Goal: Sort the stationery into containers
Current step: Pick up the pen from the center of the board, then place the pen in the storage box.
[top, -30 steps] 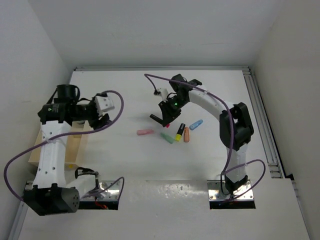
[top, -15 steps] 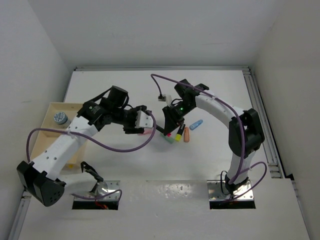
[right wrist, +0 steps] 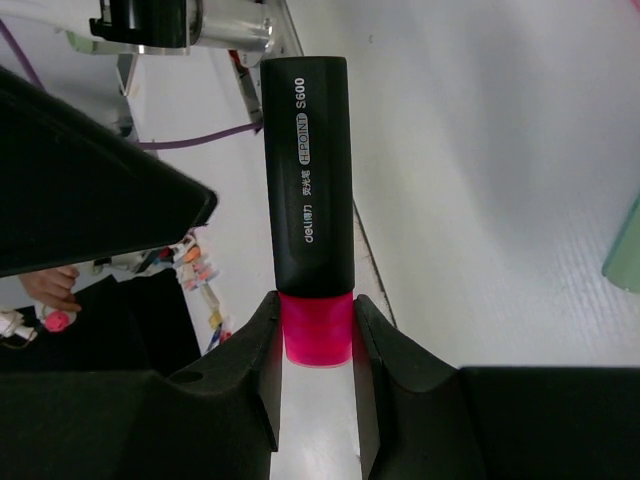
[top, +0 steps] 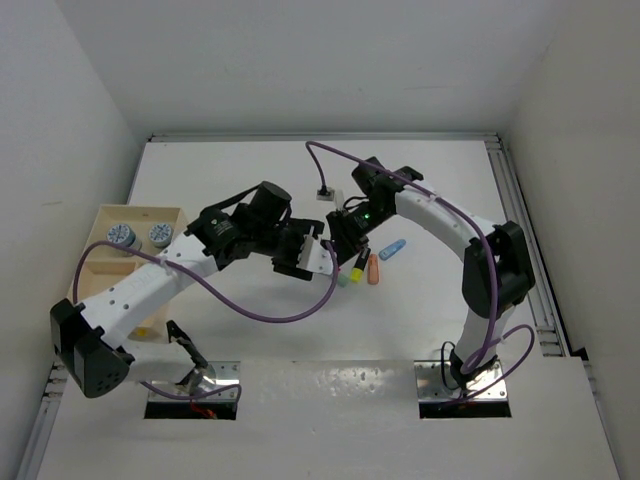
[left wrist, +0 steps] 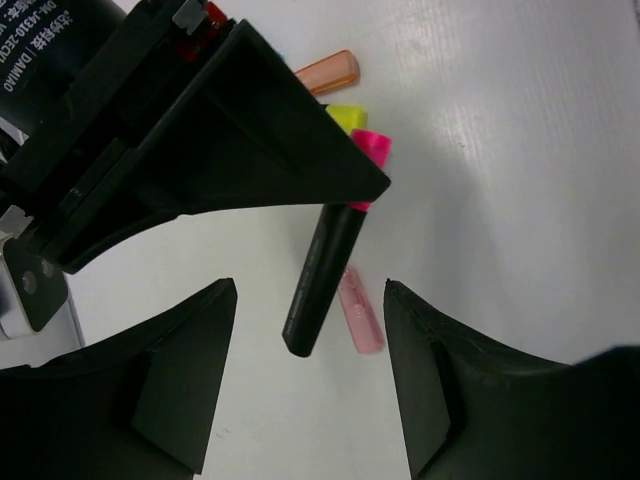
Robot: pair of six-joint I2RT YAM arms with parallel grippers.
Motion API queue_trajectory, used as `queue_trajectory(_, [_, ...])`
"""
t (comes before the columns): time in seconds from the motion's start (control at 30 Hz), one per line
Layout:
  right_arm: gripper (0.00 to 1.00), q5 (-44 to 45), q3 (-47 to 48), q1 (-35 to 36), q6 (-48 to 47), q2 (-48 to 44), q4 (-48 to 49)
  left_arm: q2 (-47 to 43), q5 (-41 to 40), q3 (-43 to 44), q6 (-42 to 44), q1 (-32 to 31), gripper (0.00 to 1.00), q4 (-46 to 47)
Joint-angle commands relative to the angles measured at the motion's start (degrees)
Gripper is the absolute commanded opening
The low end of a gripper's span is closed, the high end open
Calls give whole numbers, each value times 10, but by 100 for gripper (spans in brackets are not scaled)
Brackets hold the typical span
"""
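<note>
pink highlighter [right wrist: 305,190] hangs off the table in the right gripper [right wrist: 315,322], whose jaws are pinched nearly shut on the pink cap alone, so the black body sticks out free. your left gripper [left wrist: 308,292] stands about half open and holds nothing. in its own wrist view the pen's black end lies between its fingers, but you cannot tell from here whether the pads are level with the body or short of it. this looks like a hand-off, and that is where it can go wrong. if the right jaws let go before the left ones have closed, the pen drops onto the table among the pink stub [left wrist: 360,312], the yellow highlighter [top: 357,266] and the salmon stub [top: 373,270] and scatters them. a grip on the cap only can let the pen swing, or the cap pull off, once the left side tugs. the two grippers sit very close, so a small misjudged move could knock fingers together. the tray [top: 150,209], with two rolls [top: 122,236] in it, lies well apart to the left.
</note>
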Motion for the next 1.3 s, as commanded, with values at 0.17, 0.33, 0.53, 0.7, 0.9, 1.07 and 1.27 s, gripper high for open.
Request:
queue_trajectory(0.17, [0, -61, 28, 4, -12, -15, -20, 4, -32, -25, 31, -16, 61, 54])
queue_trajectory(0.33, [0, -79, 38, 1, -9, -5, -24, 7, -32, -33, 44, -20, 52, 52])
queue_trajectory(0.53, [0, -100, 51, 0, -5, 8, -26, 14, -38, -35, 45, -21, 40, 56])
queue_trajectory(0.7, [20, -77, 65, -12, 18, 16, -21, 8, -52, -28, 11, -9, 10, 62])
queue_trajectory(0.9, [37, 78, 59, -93, 104, 10, 49, -11, -109, 1, -135, 107, 0, 47])
queue_trajectory(1.07, [34, 279, 36, -112, 147, 9, 69, -14, -126, 30, -290, 254, 0, 5])
queue_trajectory(1.27, [36, 390, -14, -83, 296, 31, 109, -89, -138, -2, -412, 417, 0, 20])
